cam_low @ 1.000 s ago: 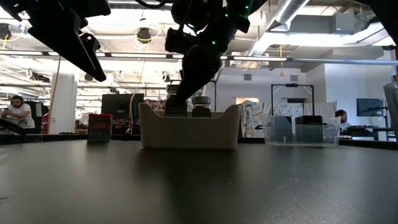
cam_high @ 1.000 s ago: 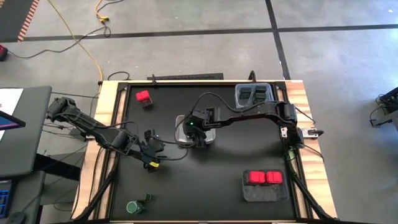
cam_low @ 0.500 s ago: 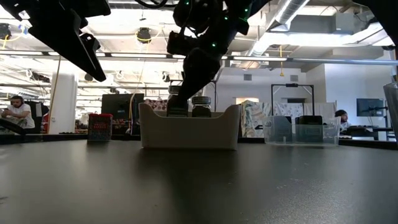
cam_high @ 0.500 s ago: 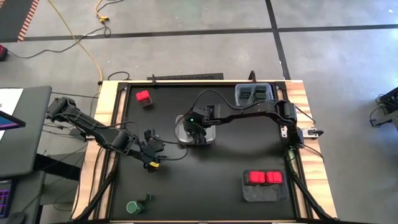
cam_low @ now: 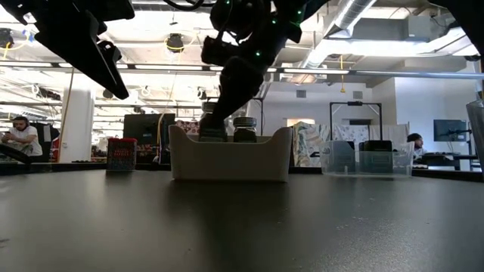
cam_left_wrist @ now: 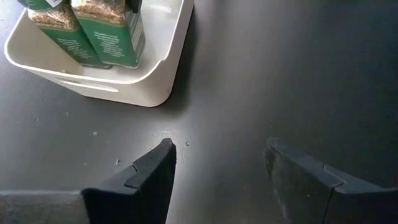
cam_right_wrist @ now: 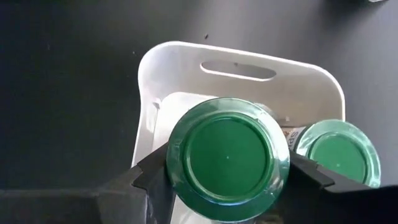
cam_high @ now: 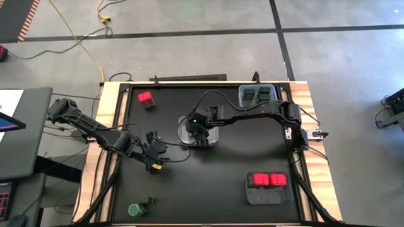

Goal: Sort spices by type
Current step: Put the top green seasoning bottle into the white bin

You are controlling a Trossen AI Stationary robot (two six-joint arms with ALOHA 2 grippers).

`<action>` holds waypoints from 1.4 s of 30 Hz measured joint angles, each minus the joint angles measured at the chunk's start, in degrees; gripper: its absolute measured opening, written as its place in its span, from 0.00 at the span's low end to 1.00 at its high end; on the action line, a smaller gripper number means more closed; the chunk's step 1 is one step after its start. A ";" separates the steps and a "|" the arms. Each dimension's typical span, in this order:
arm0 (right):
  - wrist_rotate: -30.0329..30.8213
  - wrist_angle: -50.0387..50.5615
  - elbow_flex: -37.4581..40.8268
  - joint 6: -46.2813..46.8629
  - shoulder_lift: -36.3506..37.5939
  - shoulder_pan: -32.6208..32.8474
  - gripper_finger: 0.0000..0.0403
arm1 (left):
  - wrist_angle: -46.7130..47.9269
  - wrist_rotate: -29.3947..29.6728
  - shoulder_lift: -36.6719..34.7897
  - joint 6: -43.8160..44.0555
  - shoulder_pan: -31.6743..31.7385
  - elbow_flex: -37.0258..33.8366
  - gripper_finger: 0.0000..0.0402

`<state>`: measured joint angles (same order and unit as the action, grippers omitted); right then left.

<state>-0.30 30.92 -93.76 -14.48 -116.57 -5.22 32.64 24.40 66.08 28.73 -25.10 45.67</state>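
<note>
**Right gripper holds a green-lidded jar in the white tray; left arm idle**

I see the right gripper (cam_right_wrist: pixel 225 177) over the white plastic tray with a handle slot (cam_right_wrist: pixel 239 70), which sits near the middle of the black table (cam_high: pixel 208 183). Its two dark fingers are clamped on either side of a round green-lidded spice jar (cam_right_wrist: pixel 227 157). A second green-lidded jar (cam_right_wrist: pixel 337 153) stands just beside it in the same tray. In the low view the held jar (cam_low: pixel 213 128) sits low inside the tray (cam_low: pixel 230 159), next to its neighbour (cam_low: pixel 244 129); I cannot tell whether its base touches the tray floor.

My left gripper (cam_high: pixel 153 156) hangs over the table's left part, well apart from the tray in the overhead view. Its wrist view shows the fingers (cam_left_wrist: pixel 144 183) parted above bare tabletop, grasping nothing.

Other spices, from overhead:
- One red rectangular box (cam_high: pixel 146 98) stands alone near the far left corner.
- Two red boxes (cam_high: pixel 268 180) lie side by side in a dark grey tray (cam_high: pixel 268 197) near the front right.
- Dark tins with greenish tops (cam_high: pixel 257 94) sit in a clear grey tray (cam_high: pixel 242 103) at the far right.
- One green-lidded jar (cam_high: pixel 136 209) rests at the front left edge.
</note>
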 joint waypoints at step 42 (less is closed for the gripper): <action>0.09 -0.71 0.00 -1.05 0.08 1.05 0.66 | 0.02 -0.01 0.00 -0.02 0.01 0.00 0.57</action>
<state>-0.20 30.21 -93.76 -15.53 -116.49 -4.16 32.67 24.39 66.08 28.71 -25.09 45.67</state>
